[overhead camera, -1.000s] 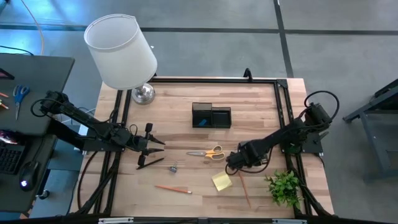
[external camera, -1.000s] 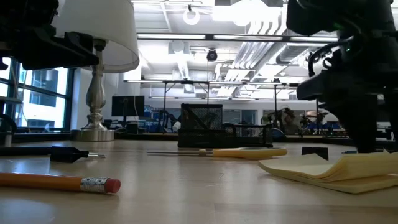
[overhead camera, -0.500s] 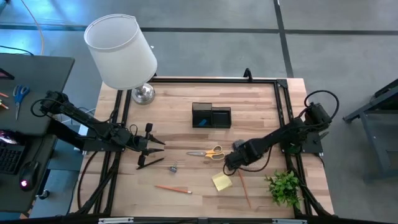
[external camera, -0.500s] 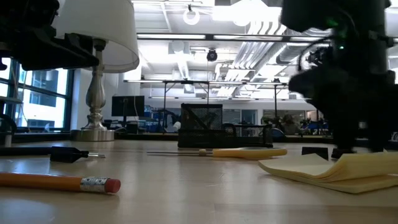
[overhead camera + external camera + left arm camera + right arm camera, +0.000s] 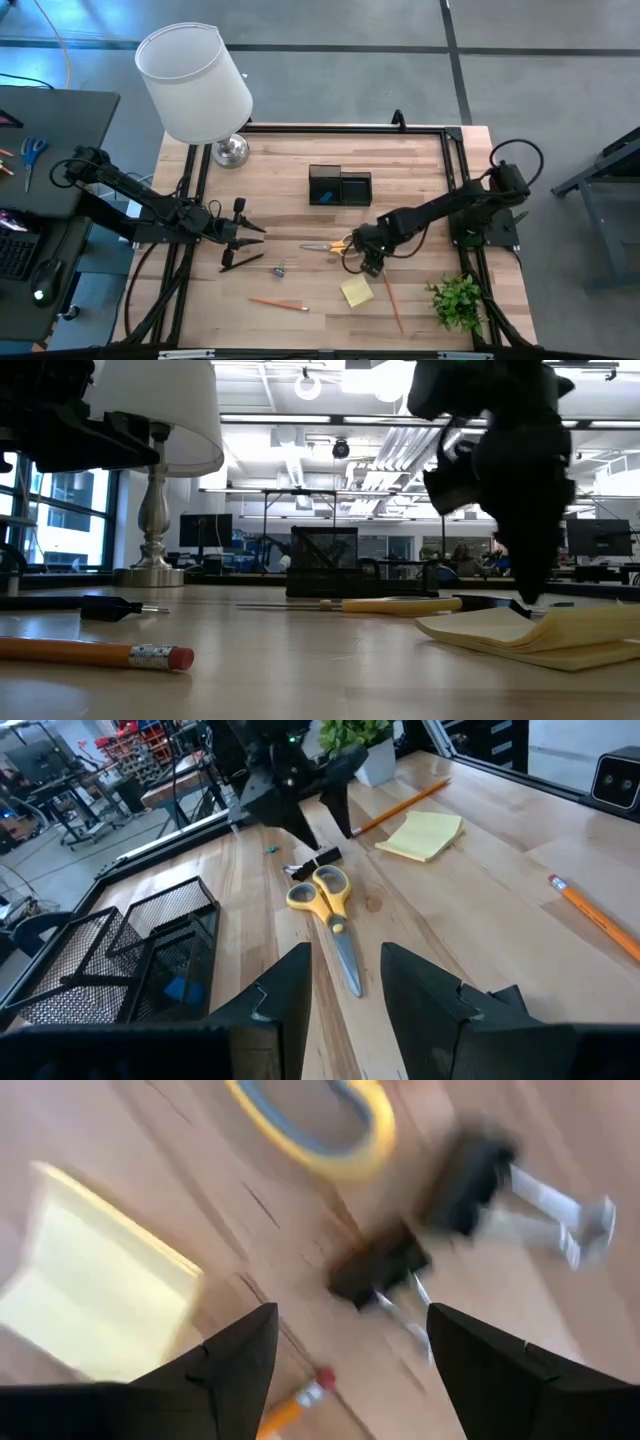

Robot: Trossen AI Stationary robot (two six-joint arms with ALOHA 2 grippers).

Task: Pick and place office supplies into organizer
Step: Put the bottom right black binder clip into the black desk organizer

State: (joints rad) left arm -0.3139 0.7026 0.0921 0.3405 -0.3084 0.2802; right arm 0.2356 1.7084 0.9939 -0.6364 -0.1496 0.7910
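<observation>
Lamp point(image 5: 195, 85) with a white shade stands at the far left corner of the wooden surface point(image 5: 290, 180). Just right of the surface's left edge, the left claw point(image 5: 243, 246) hangs with its fingers partly spread, holding nothing, near a dark pen point(image 5: 243, 263) and a small binder clip point(image 5: 278, 270). An orange pencil point(image 5: 279, 303) lies closer to the front edge. At the middle, the black organizer point(image 5: 340, 187) has 2 compartments, with a small blue item in one. In front of it lie the yellow-handled scissors point(image 5: 333, 245). The right claw point(image 5: 365, 263) hovers spread wide, empty, just beside the scissor handles, over 2 black binder clips point(image 5: 385, 1270). The yellow sticky-note pad point(image 5: 356, 291) and a second pencil point(image 5: 392, 303) lie nearby, with a green plant point(image 5: 458, 301) to the right.
</observation>
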